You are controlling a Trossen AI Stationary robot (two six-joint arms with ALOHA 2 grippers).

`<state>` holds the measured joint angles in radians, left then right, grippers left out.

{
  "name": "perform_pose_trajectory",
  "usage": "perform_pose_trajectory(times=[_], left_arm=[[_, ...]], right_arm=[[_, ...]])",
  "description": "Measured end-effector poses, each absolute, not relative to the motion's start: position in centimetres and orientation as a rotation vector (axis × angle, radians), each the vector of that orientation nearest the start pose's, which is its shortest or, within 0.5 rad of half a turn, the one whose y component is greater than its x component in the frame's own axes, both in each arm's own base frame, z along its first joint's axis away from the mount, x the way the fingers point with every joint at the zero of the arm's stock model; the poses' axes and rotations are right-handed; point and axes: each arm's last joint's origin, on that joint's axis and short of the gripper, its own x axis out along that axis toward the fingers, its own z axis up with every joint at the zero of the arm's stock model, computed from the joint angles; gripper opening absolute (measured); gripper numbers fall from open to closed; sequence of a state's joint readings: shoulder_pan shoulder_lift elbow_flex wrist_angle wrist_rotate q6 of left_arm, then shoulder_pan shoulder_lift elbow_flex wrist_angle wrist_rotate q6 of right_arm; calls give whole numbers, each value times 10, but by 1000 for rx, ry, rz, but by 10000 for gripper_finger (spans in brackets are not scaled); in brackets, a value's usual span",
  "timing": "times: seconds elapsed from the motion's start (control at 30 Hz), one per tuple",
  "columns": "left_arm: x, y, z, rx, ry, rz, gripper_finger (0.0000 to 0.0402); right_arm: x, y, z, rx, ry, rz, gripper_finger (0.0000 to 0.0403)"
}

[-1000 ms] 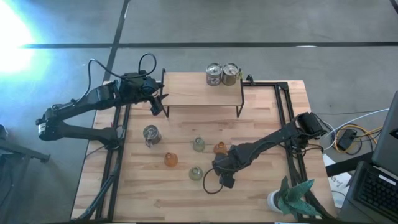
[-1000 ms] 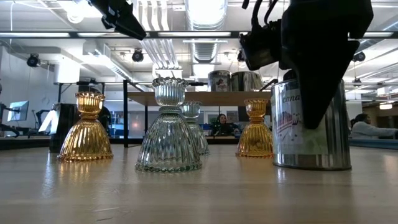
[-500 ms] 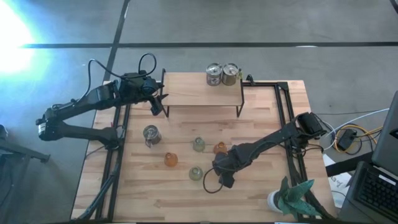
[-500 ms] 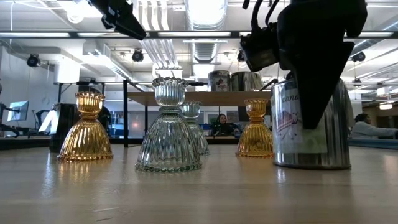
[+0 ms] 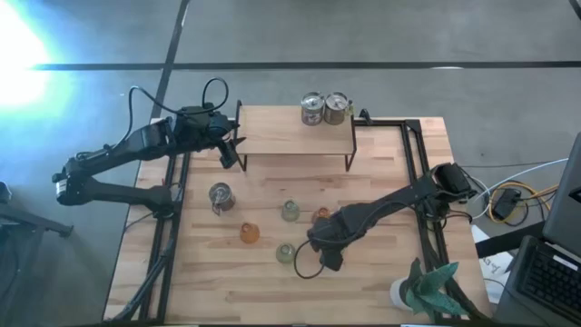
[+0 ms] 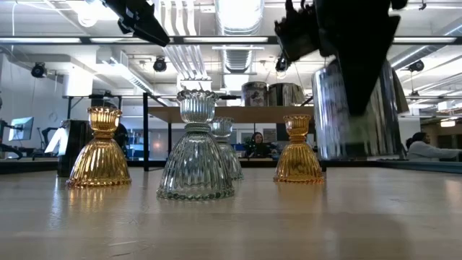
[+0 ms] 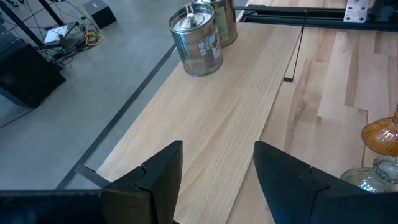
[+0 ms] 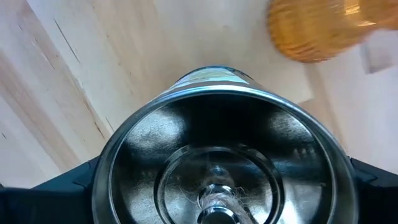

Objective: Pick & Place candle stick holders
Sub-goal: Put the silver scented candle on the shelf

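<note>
High view: overhead, straight down on pale wooden desk point(image 5: 363, 282). Low view: desk-level, facing room. Wrist views: close, looking forward. High and low share ribbed amber glass holders point(image 5: 249, 233) point(image 6: 99, 149).

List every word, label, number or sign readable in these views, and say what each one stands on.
No text can be read with certainty.
Silvery can held in the right gripper: its label is blurred.
Silvery can on the raised shelf, seen past the left gripper: printed label, too small to read.
Amber and clear glass holders: no markings.
</note>
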<state>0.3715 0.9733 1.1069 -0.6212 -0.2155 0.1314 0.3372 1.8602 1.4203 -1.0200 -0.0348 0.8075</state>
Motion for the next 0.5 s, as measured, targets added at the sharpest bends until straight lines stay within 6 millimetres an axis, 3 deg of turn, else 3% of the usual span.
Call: perform_pose_trajectory(times=[0.3, 0.5], left_arm=[[176, 75, 369, 87, 530, 542, 202], [176, 75, 369, 86, 530, 542, 202]], right_arm=[[341, 97, 269, 385, 1470, -333, 349], [347, 72, 309, 406, 1426, -330, 349]])
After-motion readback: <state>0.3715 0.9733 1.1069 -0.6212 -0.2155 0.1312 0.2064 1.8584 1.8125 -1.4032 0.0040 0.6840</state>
